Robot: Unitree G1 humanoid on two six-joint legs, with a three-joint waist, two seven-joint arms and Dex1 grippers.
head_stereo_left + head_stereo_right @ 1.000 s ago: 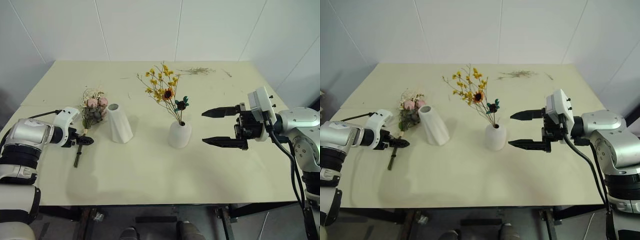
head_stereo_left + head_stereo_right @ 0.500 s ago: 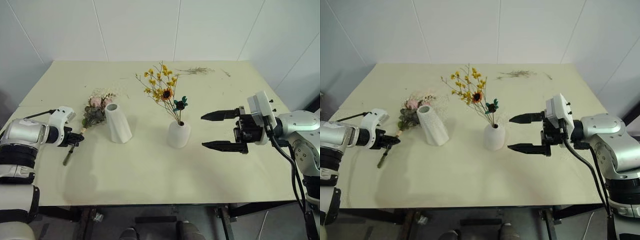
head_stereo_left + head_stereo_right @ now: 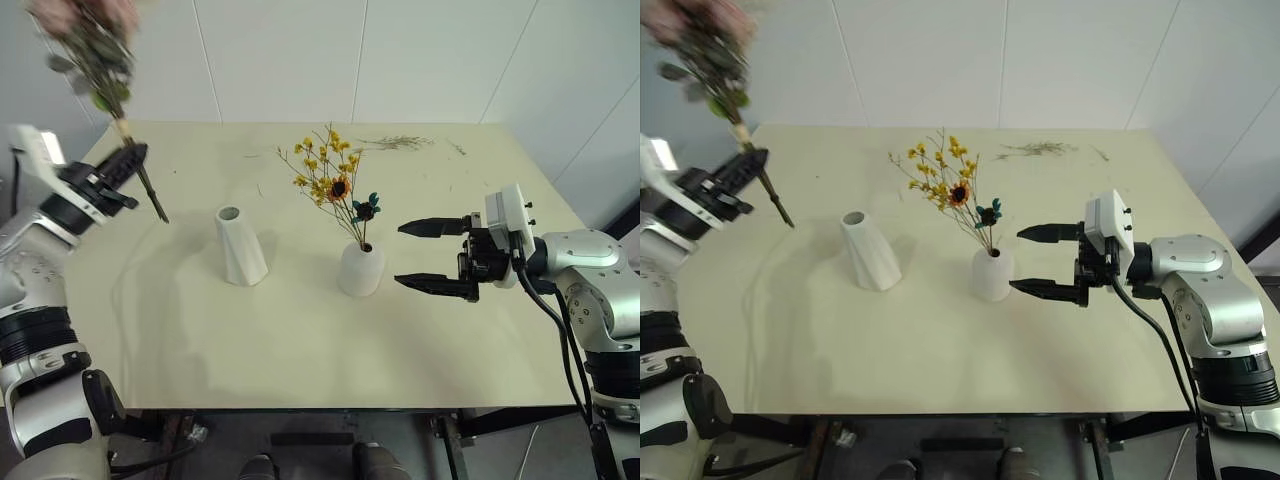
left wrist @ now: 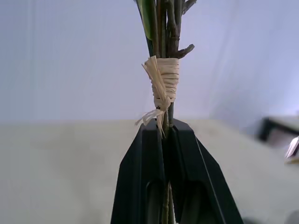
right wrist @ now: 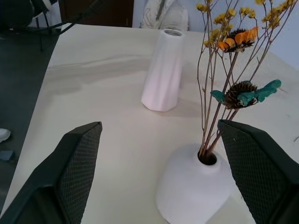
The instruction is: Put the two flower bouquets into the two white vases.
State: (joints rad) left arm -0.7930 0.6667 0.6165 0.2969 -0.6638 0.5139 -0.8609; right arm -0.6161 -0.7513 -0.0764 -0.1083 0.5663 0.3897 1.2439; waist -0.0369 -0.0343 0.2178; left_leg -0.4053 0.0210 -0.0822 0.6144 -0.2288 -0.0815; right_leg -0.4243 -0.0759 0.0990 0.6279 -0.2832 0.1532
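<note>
Pale worktop [image 3: 300, 340] bearing a tall twisted white vase [image 3: 240, 245], empty, beside a short round vase [image 3: 360, 270] already holding the yellow bouquet [image 3: 330, 185]. Left gripper [image 3: 128, 158], jaws clamped on the pink rose bouquet [image 3: 95, 40] stems, raised high; right gripper [image 3: 425, 255], jaws wide apart, near the round vase. Best lowered stems-first, upright, straight into the tall vase's narrow mouth.

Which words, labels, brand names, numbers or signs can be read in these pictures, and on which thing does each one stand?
None: no readable text.
The tall vase, the round vase, the table and the wall behind are plain.
The rose bouquet bears only a straw binding.
The left gripper and right gripper show no lettering.
</note>
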